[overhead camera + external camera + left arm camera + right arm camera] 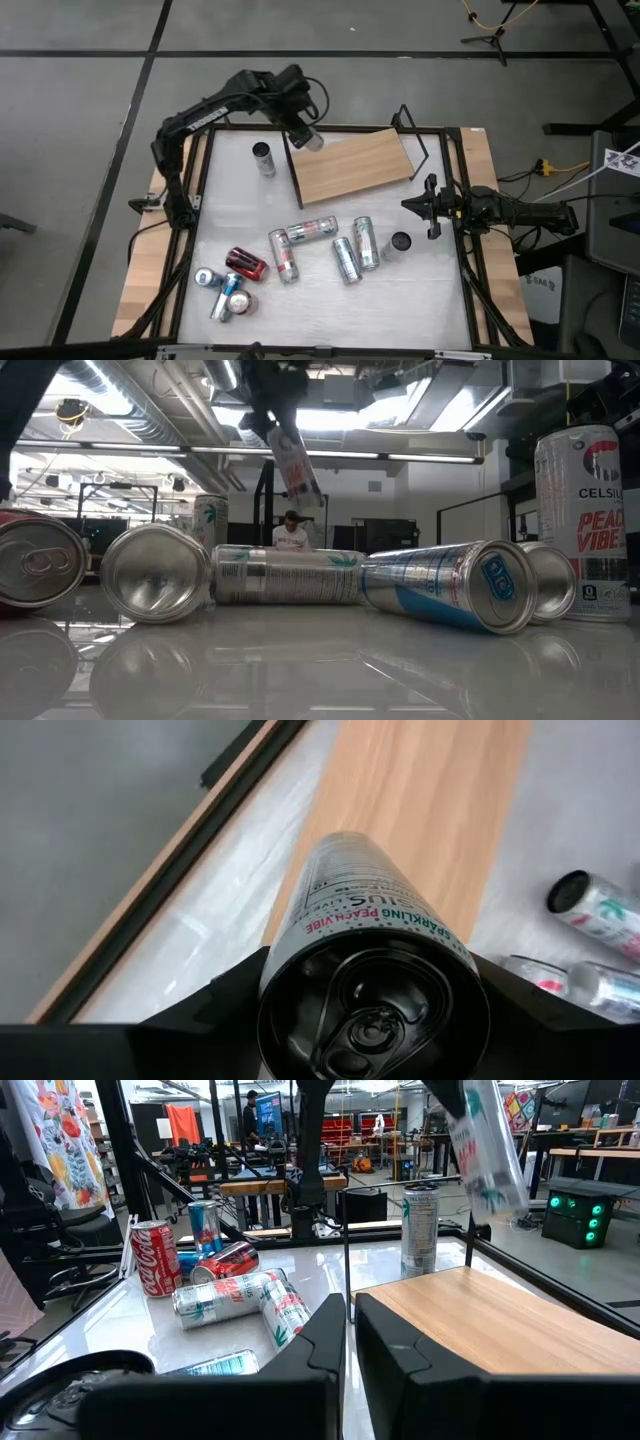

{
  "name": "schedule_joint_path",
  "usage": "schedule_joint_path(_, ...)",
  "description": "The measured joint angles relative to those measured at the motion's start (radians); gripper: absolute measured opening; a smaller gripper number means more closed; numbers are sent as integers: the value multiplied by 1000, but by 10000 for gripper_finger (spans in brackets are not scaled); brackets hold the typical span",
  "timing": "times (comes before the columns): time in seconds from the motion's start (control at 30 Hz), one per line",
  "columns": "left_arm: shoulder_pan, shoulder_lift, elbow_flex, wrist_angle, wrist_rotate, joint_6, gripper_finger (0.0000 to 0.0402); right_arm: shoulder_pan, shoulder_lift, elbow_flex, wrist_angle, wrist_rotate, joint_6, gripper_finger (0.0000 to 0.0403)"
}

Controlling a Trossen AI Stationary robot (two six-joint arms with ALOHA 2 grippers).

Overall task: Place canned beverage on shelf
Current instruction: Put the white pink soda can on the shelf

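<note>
White and glossy, the surface [320, 290] carries a scatter of cans on the near side of the shelf [352, 165]. Nearest the front edge lies a cluster: a red cola can [246, 264] on its side with blue-and-silver cans [222, 292] just beside it. Closer to the shelf, several slim silver cans [312, 231] lie on their sides in a loose fan, and one dark-topped can [400, 243] stands upright near them, towards the right arm. Another upright can [263, 158] stands just beside the shelf's left end.

The wooden board itself lies bare, a thin black wire frame [418, 142] rising at its right end.

Above the shelf's far left corner, clear of the wood, the left tool [305, 135] is clamped on a slim canned beverage [375, 935], which hangs tilted in the air; its label reads "sparkling peach vibe".

The right tool [428, 208] hovers just off the shelf's right end, its fingers nearly together and holding nothing.

Beyond the surface, a person [291, 530] sits far back in the room.
</note>
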Motion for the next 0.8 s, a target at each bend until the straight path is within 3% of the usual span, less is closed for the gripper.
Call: schedule_joint_path(0.8, 32, 145, 0, -71, 26, -102, 248, 0, 0, 0, -1, 0, 0, 24)
